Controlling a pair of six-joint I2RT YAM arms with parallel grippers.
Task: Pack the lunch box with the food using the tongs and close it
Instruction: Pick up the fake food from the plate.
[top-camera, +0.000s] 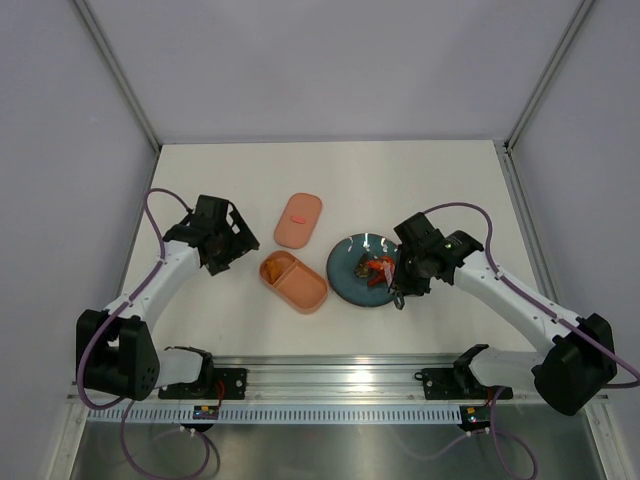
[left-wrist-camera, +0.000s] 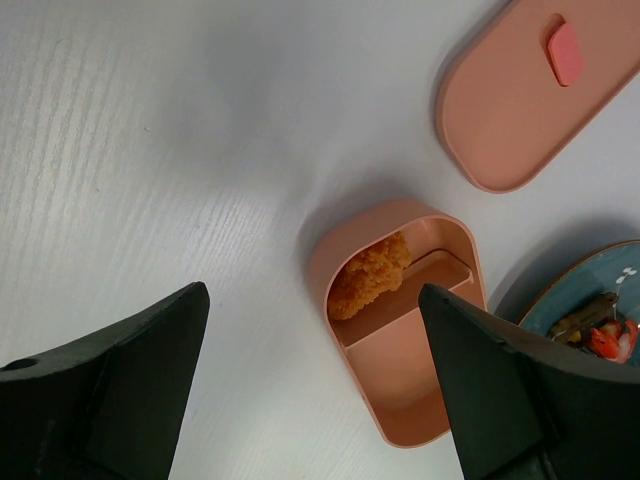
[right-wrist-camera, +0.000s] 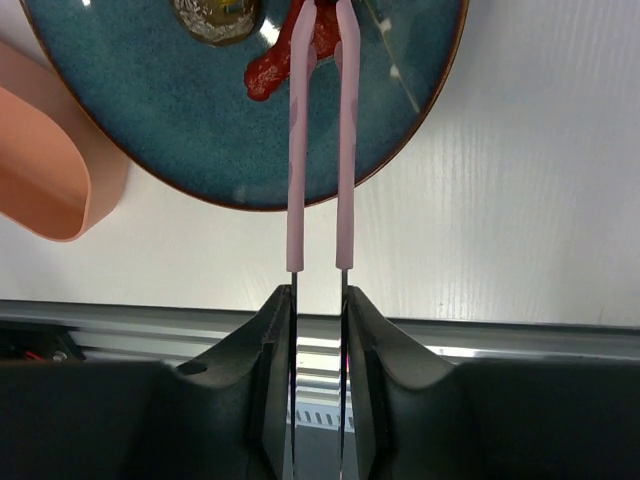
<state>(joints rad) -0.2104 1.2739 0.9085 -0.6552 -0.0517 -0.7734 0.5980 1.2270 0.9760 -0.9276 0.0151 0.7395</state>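
Packed just one orange crumbed piece (left-wrist-camera: 370, 285) in the open salmon-pink plastic box (left-wrist-camera: 400, 385). Pinched slender pink tongs (right-wrist-camera: 297, 150) in right fingers (right-wrist-camera: 272, 380) over red food (right-wrist-camera: 265, 75), with left fingers (left-wrist-camera: 120, 390) spread.

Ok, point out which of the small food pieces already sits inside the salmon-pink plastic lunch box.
The orange crumbed piece, in one compartment of the box. The red piece and the dark brown piece are both on the round teal plate instead.

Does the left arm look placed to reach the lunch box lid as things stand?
Probably yes: the left gripper hangs open near the lid, which lies flat with nothing on it.
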